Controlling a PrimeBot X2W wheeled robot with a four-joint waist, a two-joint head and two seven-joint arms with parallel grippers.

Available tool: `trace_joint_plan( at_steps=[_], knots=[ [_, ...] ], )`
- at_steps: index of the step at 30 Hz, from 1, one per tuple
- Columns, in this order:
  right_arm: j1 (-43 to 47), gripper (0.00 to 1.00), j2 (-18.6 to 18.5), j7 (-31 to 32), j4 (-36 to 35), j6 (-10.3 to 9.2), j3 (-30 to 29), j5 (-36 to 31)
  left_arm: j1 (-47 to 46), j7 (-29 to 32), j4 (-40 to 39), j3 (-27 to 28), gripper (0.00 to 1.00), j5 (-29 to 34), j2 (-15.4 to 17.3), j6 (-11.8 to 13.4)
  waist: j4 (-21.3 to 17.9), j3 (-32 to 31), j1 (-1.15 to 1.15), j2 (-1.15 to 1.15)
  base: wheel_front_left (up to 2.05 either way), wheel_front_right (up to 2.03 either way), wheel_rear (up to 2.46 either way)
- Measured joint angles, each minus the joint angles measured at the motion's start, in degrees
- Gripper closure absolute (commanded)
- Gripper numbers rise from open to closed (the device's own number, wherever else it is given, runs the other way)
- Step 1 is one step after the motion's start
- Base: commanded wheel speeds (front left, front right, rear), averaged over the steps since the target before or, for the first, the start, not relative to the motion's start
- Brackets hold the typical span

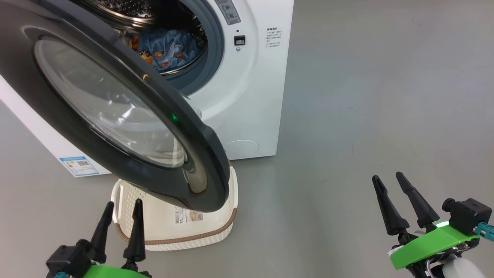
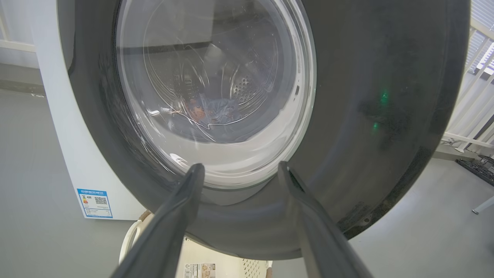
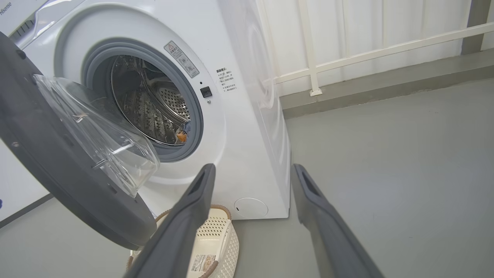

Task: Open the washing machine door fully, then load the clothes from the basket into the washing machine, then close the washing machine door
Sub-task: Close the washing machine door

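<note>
While the left end effector and right end effector gape empty, the washing machine reads Hisense.

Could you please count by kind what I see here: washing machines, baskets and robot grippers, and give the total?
washing machine: 1
basket: 1
grippers: 2, the left gripper and the right gripper, both open
total: 4

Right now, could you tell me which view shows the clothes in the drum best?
The head view: the clothes lie plainly visible inside the open washing machine. The left wrist view shows them blurred through the glass of the washing machine door; the right wrist view catches a small orange scrap of them.
</note>
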Motion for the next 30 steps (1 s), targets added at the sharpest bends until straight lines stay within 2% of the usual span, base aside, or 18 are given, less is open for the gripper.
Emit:
trace_joint_plan(
  at_steps=[16,17,19,20,22,30],
  knots=[
    [0.3,0.00,-0.1,0.0,0.0,0.00,-0.3,0.0,0.0,0.0,0.0,-0.8,0.00,-0.1,0.1,0.0,1.4,0.4,0.00,0.00,0.00,0.00,0.00],
    [0.3,0.11,-0.1,0.0,-0.1,0.00,-0.4,0.0,0.0,0.0,0.0,-0.8,0.00,-0.1,0.1,0.0,1.5,0.5,0.00,0.00,0.00,0.00,0.00],
    [0.3,0.55,-0.1,0.0,-0.1,0.00,-0.4,0.0,0.0,0.0,0.0,-0.8,0.00,-0.1,0.1,0.0,1.8,0.6,0.00,0.00,0.00,0.00,0.00],
    [0.3,0.72,-0.3,0.0,-0.1,0.00,-0.2,0.0,0.0,0.0,0.0,-0.7,0.00,-0.1,0.1,0.0,2.0,0.6,0.00,0.00,0.00,0.00,0.00],
    [0.2,0.99,-0.9,0.0,-0.2,0.00,0.3,0.0,-0.1,0.0,0.1,-0.7,0.00,-0.1,0.1,0.0,2.3,0.6,0.00,0.00,0.00,0.00,0.00],
    [-1.5,1.00,-2.5,0.0,-1.2,0.00,1.1,0.0,-0.1,0.0,-0.2,-0.7,0.00,-0.1,0.0,0.0,4.8,0.7,0.00,0.00,0.00,0.00,0.00]
  ],
)
